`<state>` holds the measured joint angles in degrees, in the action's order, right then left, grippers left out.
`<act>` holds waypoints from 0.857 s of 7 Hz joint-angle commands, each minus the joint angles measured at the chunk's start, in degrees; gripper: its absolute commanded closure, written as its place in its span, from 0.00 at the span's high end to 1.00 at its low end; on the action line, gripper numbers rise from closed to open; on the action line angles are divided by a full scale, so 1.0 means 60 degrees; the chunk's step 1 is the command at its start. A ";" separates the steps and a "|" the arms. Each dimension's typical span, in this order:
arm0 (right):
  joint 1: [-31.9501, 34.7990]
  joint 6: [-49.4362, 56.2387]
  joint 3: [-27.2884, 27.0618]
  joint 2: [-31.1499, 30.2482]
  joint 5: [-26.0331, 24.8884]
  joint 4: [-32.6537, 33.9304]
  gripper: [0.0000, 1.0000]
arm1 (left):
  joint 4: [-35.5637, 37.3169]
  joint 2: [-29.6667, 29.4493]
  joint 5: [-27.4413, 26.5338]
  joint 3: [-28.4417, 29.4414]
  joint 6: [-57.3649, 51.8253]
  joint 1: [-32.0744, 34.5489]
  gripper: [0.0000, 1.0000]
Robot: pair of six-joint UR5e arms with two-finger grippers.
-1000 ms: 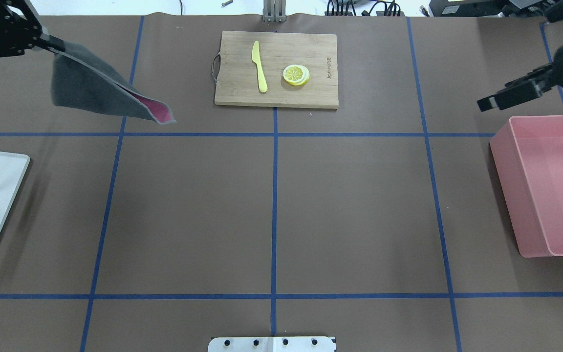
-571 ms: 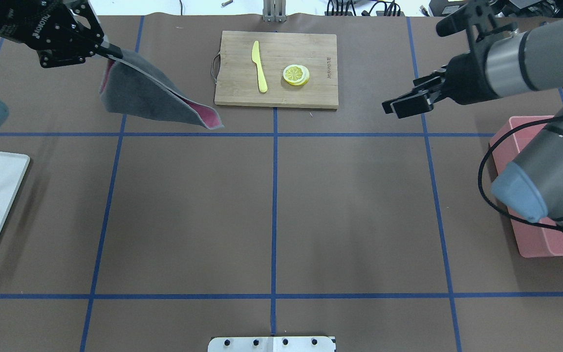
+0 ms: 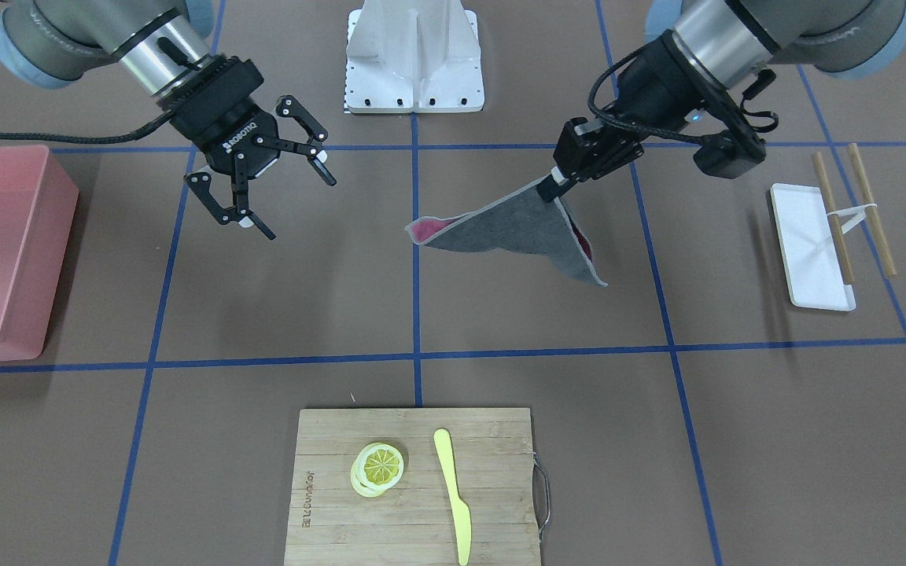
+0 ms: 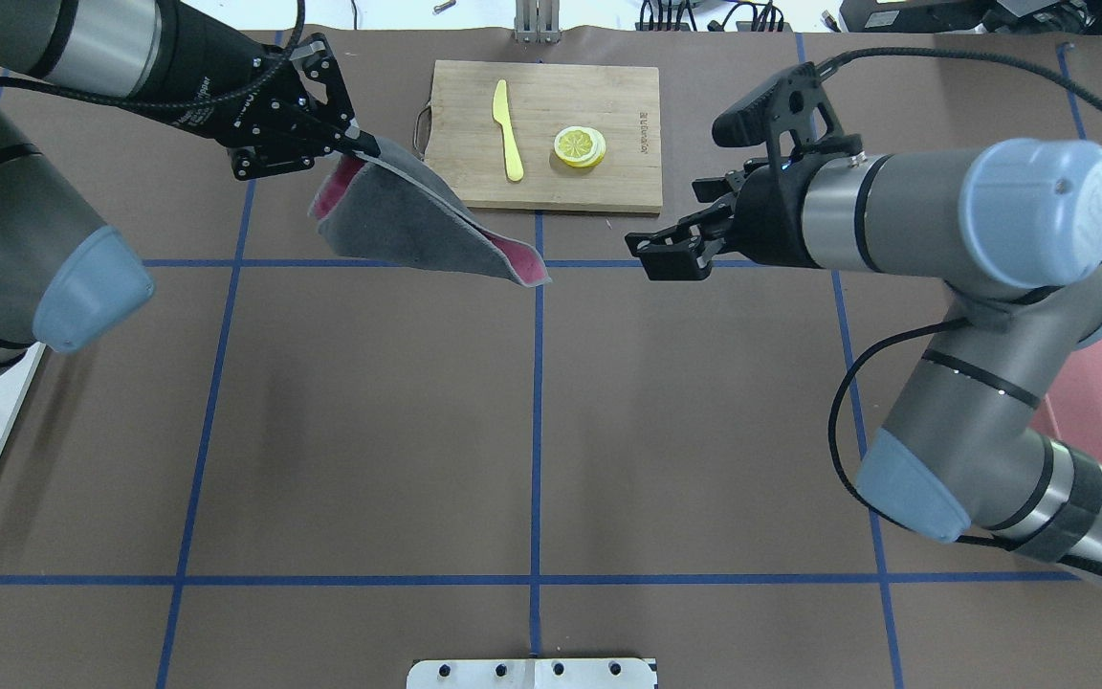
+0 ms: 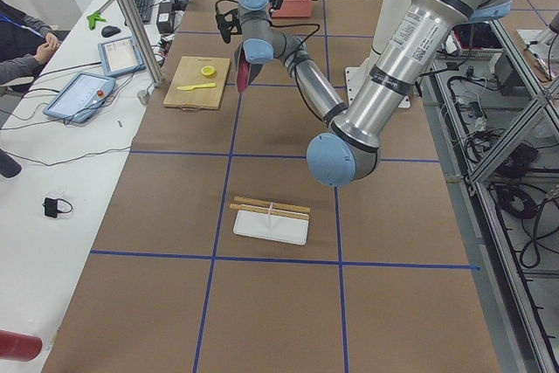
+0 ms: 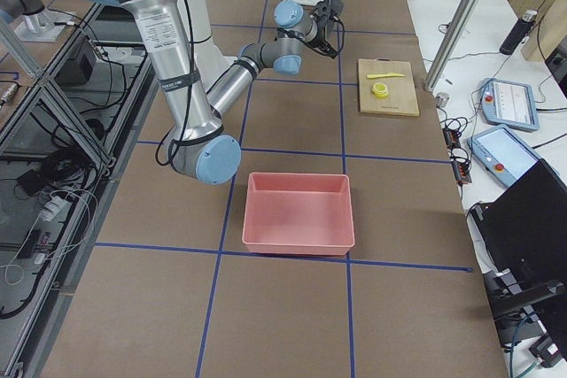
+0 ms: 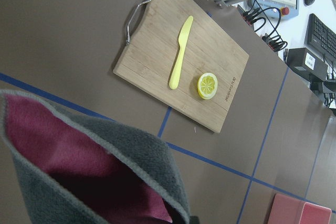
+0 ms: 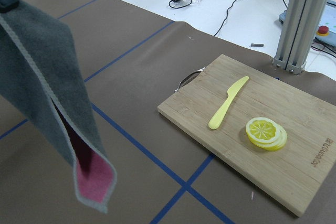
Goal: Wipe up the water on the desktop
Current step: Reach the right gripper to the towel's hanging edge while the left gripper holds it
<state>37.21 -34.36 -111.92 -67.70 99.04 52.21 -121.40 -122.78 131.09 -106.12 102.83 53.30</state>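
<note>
My left gripper [image 4: 360, 144] is shut on one corner of a grey cloth [image 4: 417, 225] with a pink inner face. The cloth [image 3: 508, 232] hangs folded in the air above the desktop [image 4: 369, 431], just in front of the cutting board's left corner. The left wrist view shows the cloth [image 7: 79, 182] close up, and the right wrist view shows the cloth [image 8: 42, 77] at its left. My right gripper [image 3: 294, 200] stands open and empty, clear of the cloth's free tip; the overhead view has that gripper [image 4: 645, 258] right of the centre line. No water shows on the brown surface.
A bamboo cutting board [image 4: 541, 182] at the far middle carries a yellow knife [image 4: 508, 129] and lemon slices [image 4: 580, 145]. A pink bin [image 3: 56, 267] sits on my right side. A white tray [image 3: 807, 259] with chopsticks [image 3: 834, 216] lies on my left side.
Both arms have swung in toward the table's middle. The left gripper carried the hanging cloth rightward to the centre line. The right gripper moved leftward, away from the pink bin.
</note>
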 commanded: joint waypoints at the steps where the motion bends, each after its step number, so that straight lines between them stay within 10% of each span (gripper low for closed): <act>1: -0.0809 0.0144 0.0036 0.0295 -0.0948 -0.0221 1.00 | -0.0010 -0.0379 -0.0052 -0.0009 0.0147 -0.0327 0.00; 6: -0.1877 0.1652 0.0124 0.0473 -0.3069 0.0834 0.99 | -0.0538 -0.0571 -0.0052 -0.0170 0.0205 -0.0753 0.00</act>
<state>28.17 -26.37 -111.25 -64.85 84.27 56.23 -124.36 -126.16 130.82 -106.69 103.95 48.92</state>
